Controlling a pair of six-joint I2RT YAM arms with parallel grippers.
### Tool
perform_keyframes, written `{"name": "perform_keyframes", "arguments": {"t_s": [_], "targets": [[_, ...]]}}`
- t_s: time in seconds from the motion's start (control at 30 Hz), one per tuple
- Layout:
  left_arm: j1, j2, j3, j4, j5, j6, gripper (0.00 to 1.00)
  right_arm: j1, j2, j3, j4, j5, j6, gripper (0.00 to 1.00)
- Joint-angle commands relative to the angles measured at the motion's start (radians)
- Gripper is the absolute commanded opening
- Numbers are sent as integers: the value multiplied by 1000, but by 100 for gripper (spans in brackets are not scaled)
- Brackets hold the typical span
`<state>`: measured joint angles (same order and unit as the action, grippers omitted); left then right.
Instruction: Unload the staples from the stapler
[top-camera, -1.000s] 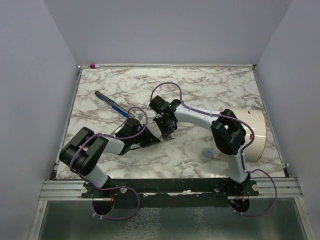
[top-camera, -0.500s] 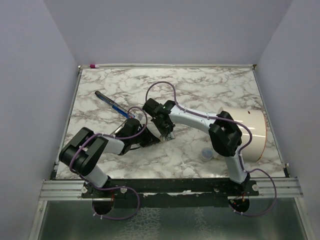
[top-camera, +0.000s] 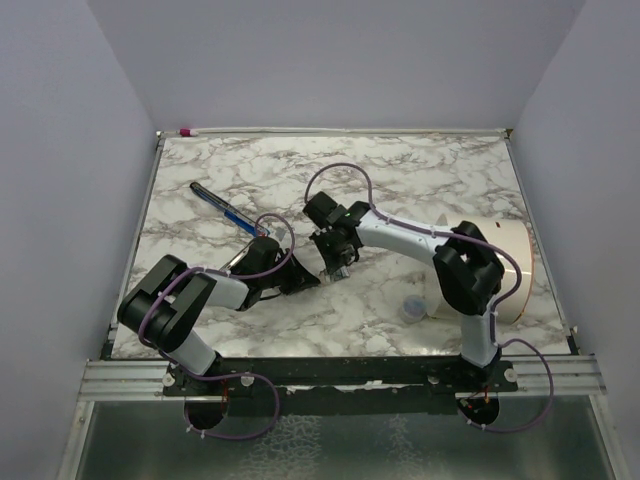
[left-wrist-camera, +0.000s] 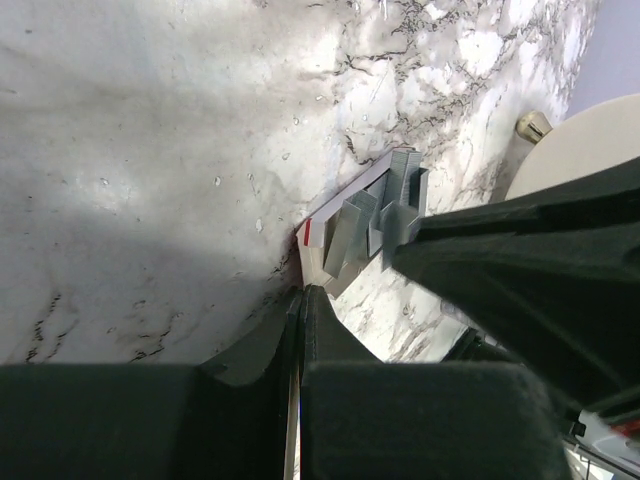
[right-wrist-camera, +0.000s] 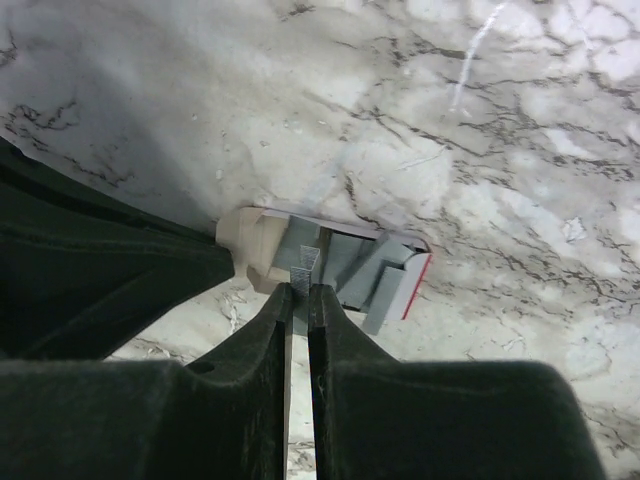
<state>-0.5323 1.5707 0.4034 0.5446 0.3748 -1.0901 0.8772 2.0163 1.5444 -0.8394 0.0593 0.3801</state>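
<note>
Staples (left-wrist-camera: 385, 205) lay as short grey strips heaped on a small white piece (left-wrist-camera: 338, 197) with a red edge, directly ahead of the left jaws and just beside their tips; the right jaws faced the same heap from the opposite side, so that both sets of tips met over the white piece; the left jaws were pressed fully together, nothing showing between them, their tips at the red-marked corner of the white piece; the right jaws were narrowed to a slit, and one thin strip of the staples stood pinched at their tips; a beige block (right-wrist-camera: 248, 252) touched the end of the white piece, just beside the right jaws; on the marbled counter (top-camera: 420, 180) a blue-black stapler (top-camera: 225, 208) lay well beyond the left jaws; a cream cylinder (top-camera: 512, 262) lay well apart from the right jaws, back near that arm's base, with a small pale cap (top-camera: 411, 310) just beside it.
</note>
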Motion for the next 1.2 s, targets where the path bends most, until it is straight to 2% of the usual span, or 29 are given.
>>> {"name": "perform_keyframes", "arguments": {"t_s": [0.0, 0.1, 0.43, 0.83, 1.17], "targets": [[-7, -15, -8, 23, 3, 10, 0, -81, -117, -99, 218, -158, -12, 7], [-6, -19, -6, 21, 8, 16, 0, -112, -142, -115, 257, -167, -19, 7], [-7, -12, 5, 21, 16, 25, 0, -233, -47, -128, 383, -491, -28, 6], [-6, -5, 16, 12, 22, 29, 0, -235, 4, -135, 400, -571, -40, 5], [-7, -12, 15, 8, 21, 29, 0, -234, 11, -167, 407, -557, -49, 5]]}}
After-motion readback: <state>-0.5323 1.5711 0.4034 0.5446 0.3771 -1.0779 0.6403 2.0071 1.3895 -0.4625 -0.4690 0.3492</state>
